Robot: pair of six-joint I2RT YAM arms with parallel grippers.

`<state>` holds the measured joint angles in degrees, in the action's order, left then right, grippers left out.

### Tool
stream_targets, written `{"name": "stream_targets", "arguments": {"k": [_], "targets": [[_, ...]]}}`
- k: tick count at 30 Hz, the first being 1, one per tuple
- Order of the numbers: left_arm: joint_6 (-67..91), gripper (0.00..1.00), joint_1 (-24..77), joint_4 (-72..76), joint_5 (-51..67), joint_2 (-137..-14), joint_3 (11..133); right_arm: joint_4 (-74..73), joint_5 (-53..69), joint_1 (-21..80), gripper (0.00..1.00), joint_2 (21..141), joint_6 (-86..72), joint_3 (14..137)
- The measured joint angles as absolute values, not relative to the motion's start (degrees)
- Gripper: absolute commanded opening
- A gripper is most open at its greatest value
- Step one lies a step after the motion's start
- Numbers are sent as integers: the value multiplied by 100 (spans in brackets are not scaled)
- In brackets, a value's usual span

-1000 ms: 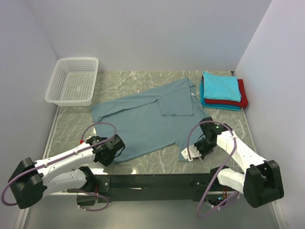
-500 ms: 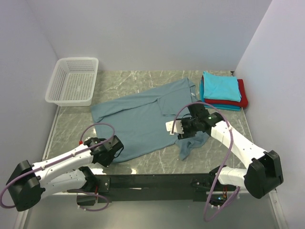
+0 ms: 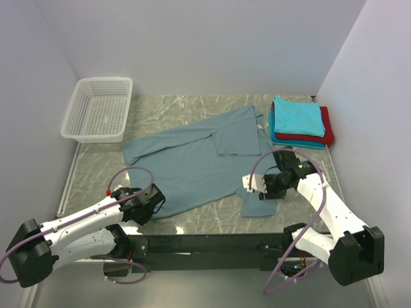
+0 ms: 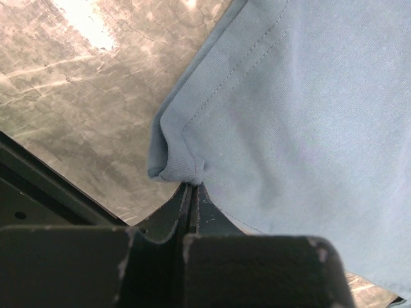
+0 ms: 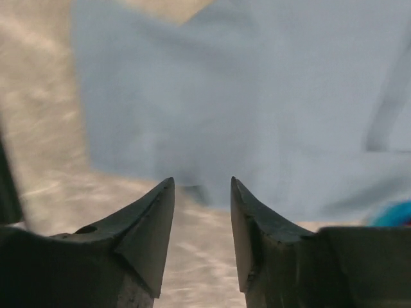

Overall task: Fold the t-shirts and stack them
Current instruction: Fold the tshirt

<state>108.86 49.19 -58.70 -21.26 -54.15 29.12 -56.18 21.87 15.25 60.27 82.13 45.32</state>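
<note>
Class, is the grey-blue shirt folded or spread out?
Spread out: the grey-blue shirt lies wide and flat across the table, one flap turned over.

1. Grey-blue t-shirt (image 3: 199, 160): matt, fine-woven cloth is showing a stitched double hem.
2. Folded t-shirts (image 3: 297, 117): turquoise, red and teal cloth is looking soft and matt.
3. Table (image 3: 192, 106): smooth, grey-veined, stone-look surface is catching a faint sheen.
4. Basket (image 3: 99, 109): white plastic mesh is looking slightly glossy.
5. Left pincer (image 4: 192, 189) and right pincer (image 5: 202, 186): black matt plastic is showing pale scuffs along its edges.
</note>
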Motion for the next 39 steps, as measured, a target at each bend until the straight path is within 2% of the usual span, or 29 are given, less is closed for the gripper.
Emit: {"name": "stream_targets", "arguments": {"k": [2,5,10,16,18,21,22,24,25,27,28,33,34,35,36,37,39], "targets": [[10871,0,4919,-5854,-2128,-5391,2897,-5771,2088,1459,58,6029,8359,4248],[10855,0,4919,-5817,-2128,-5384,2895,-6031,2003,1433,61,5889,8654,3721],[10809,0,4919,-5743,-2128,-5389,2882,-6239,1848,1485,61,5625,9321,3459],[10781,0,4919,-5612,-2123,-5459,2845,-5986,1479,1684,60,6267,9644,3393],[10759,0,4919,-5581,-2121,-5496,2845,-5835,1406,1800,57,6412,9675,3345],[10755,0,4919,-5533,-2112,-5509,2834,-5612,1297,1922,45,6558,9699,3247],[10755,0,4919,-5527,-2106,-5509,2832,-5561,1267,1944,35,6598,9708,3214],[10755,0,4919,-5522,-2102,-5507,2832,-5527,1245,1953,23,6635,9712,3192],[10755,0,4919,-5520,-2102,-5505,2832,-5524,1251,1953,12,6635,9710,3197],[10750,0,4919,-5520,-2102,-5487,2832,-5566,1288,1962,3,6624,9695,3242],[10737,0,4919,-5518,-2102,-5481,2832,-5614,1321,1964,0,6613,9682,3306],[10713,0,4917,-5520,-2106,-5446,2832,-5839,1538,2078,0,6608,9430,4038],[10713,0,4917,-5520,-2106,-5443,2832,-5819,1573,2222,8,6689,9290,4346],[10713,0,4917,-5520,-2106,-5435,2829,-5728,1562,2383,23,6807,9041,4598],[10713,0,4917,-5518,-2108,-5422,2829,-5529,1498,2569,49,6952,8718,4831],[10713,0,4917,-5518,-2106,-5408,2829,-5227,1428,2794,64,7177,8311,5083],[10713,0,4917,-5513,-2106,-5391,2823,-4530,1138,3140,65,7651,7502,5489]]}}
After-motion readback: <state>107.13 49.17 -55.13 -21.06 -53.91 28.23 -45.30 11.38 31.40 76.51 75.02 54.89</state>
